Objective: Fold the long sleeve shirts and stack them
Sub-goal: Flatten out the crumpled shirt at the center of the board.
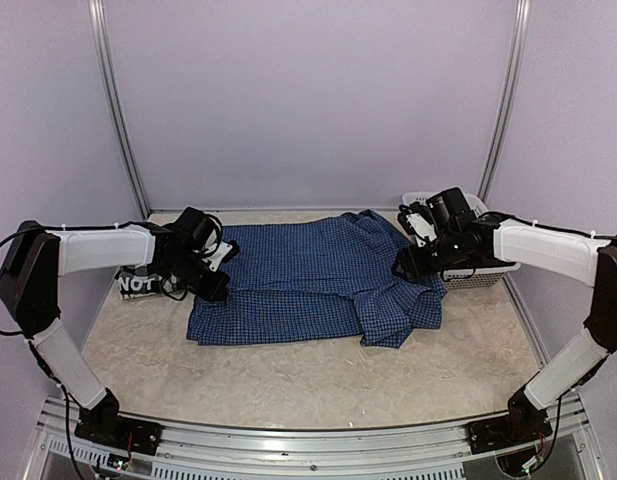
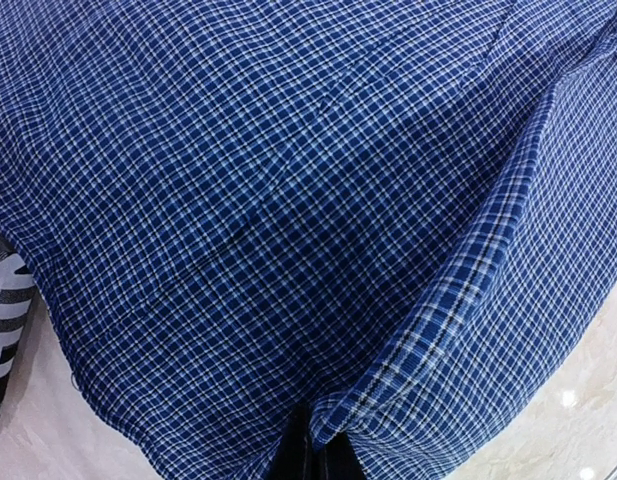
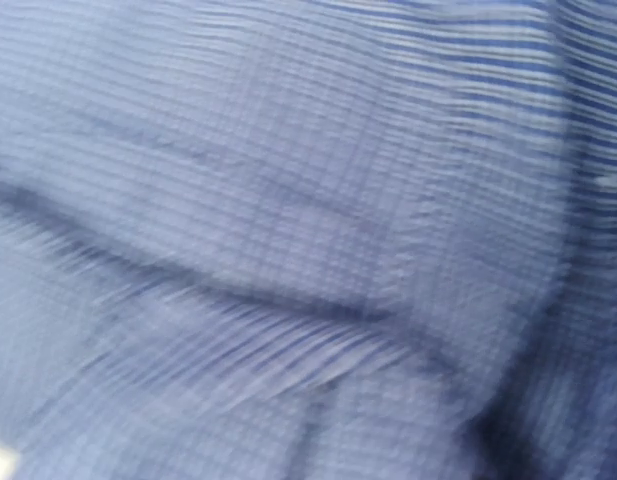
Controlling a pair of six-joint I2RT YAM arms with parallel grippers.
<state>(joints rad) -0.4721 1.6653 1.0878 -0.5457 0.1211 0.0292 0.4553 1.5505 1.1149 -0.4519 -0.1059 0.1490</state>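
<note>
At the far left we saw the black shirt [image 1: 136, 284] lying in a small bundle on the table [image 1: 288, 390]. Its white block letters showed, and the left arm partly hid it. We could not tell whether it was neatly folded.

Just to its right, the left gripper [image 1: 214, 283] sat at the left edge of the blue shirt [image 1: 308, 270]. It was pressed together, pinching a gathered ridge of the checked cloth, as the bottom of the left wrist view showed.

The blue shirt lay across the middle of the table, mostly flat. Its right part was doubled over into a thicker, rumpled layer.

At that right edge was the right gripper [image 1: 408, 263], raised above the cloth. Its wrist view was blurred and filled with blue fabric, so we could not tell whether its jaws were spread or closed, nor whether it held anything. Just behind it stood the white basket [image 1: 483, 272].

We judged the task to be about midway. The blue shirt was only partly folded, needed further folds, and was not yet stacked with the black one.
</note>
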